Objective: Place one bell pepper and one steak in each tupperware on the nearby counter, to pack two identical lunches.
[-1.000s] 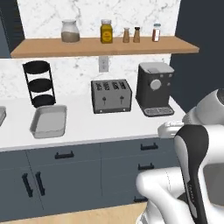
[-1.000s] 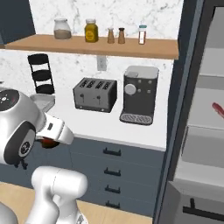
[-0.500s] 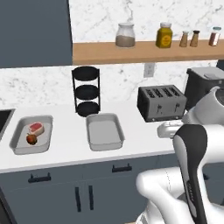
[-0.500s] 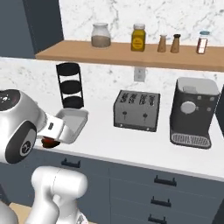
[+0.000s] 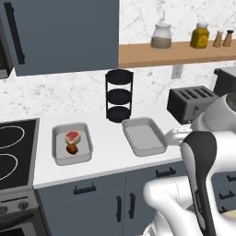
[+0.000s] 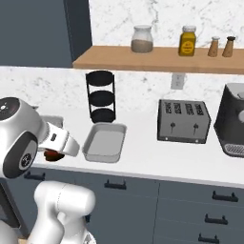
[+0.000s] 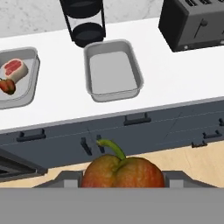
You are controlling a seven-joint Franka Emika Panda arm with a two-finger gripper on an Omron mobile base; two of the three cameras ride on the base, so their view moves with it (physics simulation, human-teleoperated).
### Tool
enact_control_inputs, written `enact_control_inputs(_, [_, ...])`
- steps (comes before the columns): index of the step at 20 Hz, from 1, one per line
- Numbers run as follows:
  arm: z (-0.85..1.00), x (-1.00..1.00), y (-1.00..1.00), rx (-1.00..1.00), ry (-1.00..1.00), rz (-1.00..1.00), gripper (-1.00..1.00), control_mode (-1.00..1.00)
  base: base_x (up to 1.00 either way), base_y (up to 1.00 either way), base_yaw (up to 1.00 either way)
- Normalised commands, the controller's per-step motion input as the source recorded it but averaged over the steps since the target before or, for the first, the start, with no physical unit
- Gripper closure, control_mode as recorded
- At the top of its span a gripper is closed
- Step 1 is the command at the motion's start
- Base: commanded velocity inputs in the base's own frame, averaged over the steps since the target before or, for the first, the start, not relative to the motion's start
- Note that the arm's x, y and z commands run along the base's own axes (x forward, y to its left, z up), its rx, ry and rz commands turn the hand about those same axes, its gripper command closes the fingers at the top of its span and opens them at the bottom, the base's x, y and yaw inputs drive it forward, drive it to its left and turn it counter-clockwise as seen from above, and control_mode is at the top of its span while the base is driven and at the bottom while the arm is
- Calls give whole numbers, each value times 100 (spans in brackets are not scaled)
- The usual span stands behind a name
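Right in front of us in the hand view, the gripper point(image 7: 121, 186) has its jaws closed around a red-orange bell pepper point(image 7: 122, 171) with a curved green stem; the finger tips themselves are hidden behind the fruit and the lower half of the pepper is hidden behind the grey gripper body. In the right base view the pepper point(image 6: 52, 155) peeks out as a dark red sliver under the white wrist.

Past it we see the dark cabinet fronts, then the white counter point(image 7: 61, 103). On it, the empty grey tupperware point(image 7: 112, 70) sits in the middle, and to its left, well apart, the second tupperware point(image 7: 17, 78), clipped by the edge, holding a steak point(image 7: 13, 68) and another bell pepper point(image 7: 6, 85) just beside it.

Further back, a black three-tier stand point(image 5: 119, 95) and a black toaster point(image 6: 184, 120). The coffee machine point(image 6: 234, 119) is cut off at the right.

On the wooden shelf point(image 6: 157, 61) stand a glass jar point(image 6: 142, 39), a yellow jar point(image 6: 188, 41) whose label we can't read, and two shakers point(image 6: 222, 46).
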Motion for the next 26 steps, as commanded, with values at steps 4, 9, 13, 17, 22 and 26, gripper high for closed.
enact_control_inputs(4, [0, 0, 0, 0, 0, 0, 100, 100, 39, 9, -5])
enact_control_inputs(9, [0, 0, 0, 0, 0, 0, 100, 100, 52, 0, 0])
enact_control_inputs(13, [0, 0, 0, 0, 0, 0, 100, 100, 37, 2, 0])
enact_control_inputs(17, [0, 0, 0, 0, 0, 0, 100, 100, 30, 3, 0])
enact_control_inputs(22, [-1, 44, 4, 0, 0, 0, 100, -100, 7, 1, 0])
enact_control_inputs(26, [-18, 75, 0, 0, 0, 3, 100, -100, 0, 0, 0])
